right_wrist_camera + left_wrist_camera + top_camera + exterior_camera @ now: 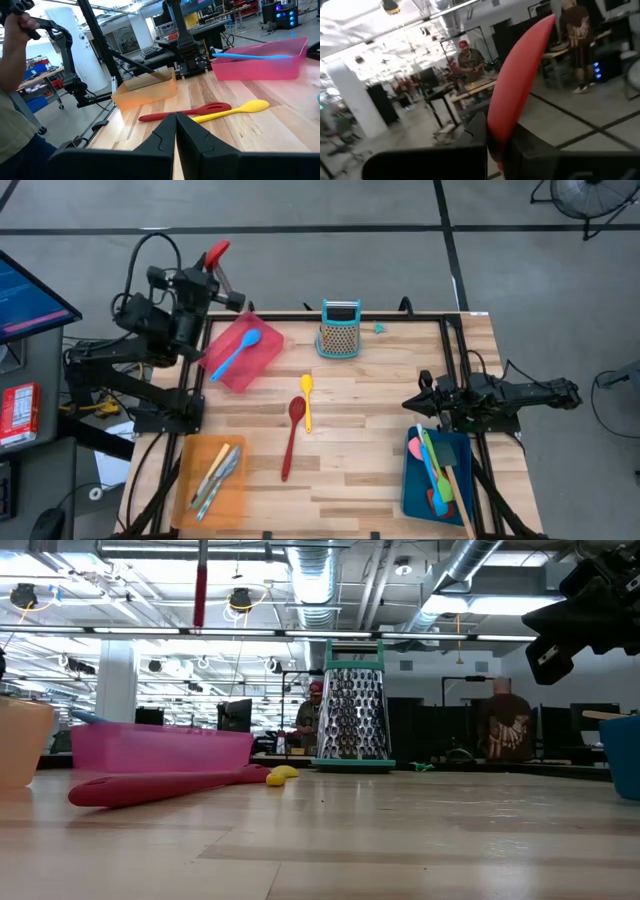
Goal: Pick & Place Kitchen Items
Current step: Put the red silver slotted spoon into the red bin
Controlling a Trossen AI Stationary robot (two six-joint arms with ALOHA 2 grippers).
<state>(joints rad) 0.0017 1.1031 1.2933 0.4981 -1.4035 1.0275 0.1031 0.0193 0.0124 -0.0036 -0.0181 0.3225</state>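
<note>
Above worktop's far left corner, my left gripper (222, 262) raised, clamped on red spoon (517, 80). My right gripper (410, 404) at right edge, fingers together, empty. Red tray (262, 355) at far left holds blue spoon (237, 353). Blue tray (412, 480) at near right corner holds spatulas (436, 465). Orange tray (190, 470) at near left corner holds cutlery (217, 473). Box grater (340, 330) at far edge. Mid-worktop: red slotted spoon (292, 436), yellow spoon (306, 398) just beside.

The orange tray (214, 477) holds silvery pieces (220, 470) too small to identify.
</note>
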